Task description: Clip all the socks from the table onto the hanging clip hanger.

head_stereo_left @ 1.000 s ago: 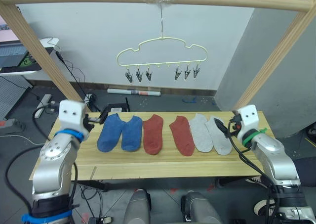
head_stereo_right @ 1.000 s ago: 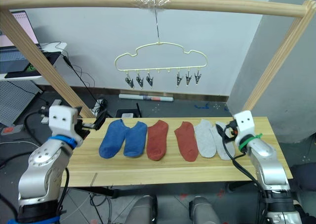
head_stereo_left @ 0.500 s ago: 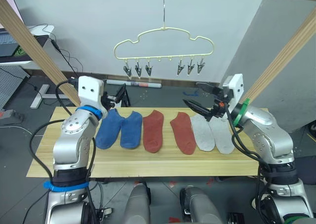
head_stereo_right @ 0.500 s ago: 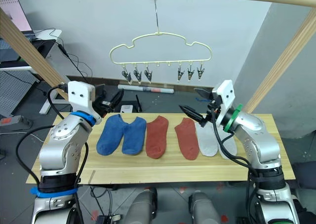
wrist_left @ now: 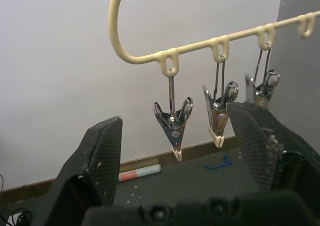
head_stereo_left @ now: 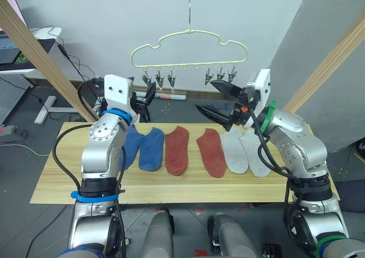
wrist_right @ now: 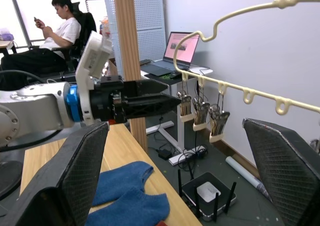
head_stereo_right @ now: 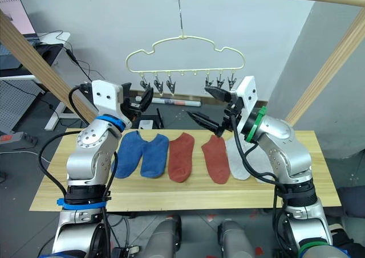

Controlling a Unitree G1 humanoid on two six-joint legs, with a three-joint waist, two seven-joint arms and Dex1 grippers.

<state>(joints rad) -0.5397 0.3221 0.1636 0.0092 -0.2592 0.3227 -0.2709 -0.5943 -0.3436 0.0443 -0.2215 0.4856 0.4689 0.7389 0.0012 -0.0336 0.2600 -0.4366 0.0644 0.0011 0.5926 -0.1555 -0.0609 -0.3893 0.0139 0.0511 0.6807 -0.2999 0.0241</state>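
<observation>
six socks lay in a row across the middle of the light wooden table, mid-frame in the head views: blue pair toward the left, the leftmost one partly hidden behind the left arm, rust-red pair in the centre, light grey pair toward the right. none clipped.

pale-yellow clip hanger hung in the upper centre from the wooden rail frame, above and behind the socks. six small metal clips dangled beneath it, three at left, three at right, all empty.

left gripper raised in the upper left-centre, just beside the three left clips and below the hanger wire, fingers spread, nothing between them. in the left wrist view, clips seen hanging in the gap between the parted fingers, apart from them.

right gripper raised in the centre-right, under the right-hand clips, above the inner red sock, fingers wide apart and empty.

in the right wrist view, seated person at upper left, open laptop near the middle.
</observation>
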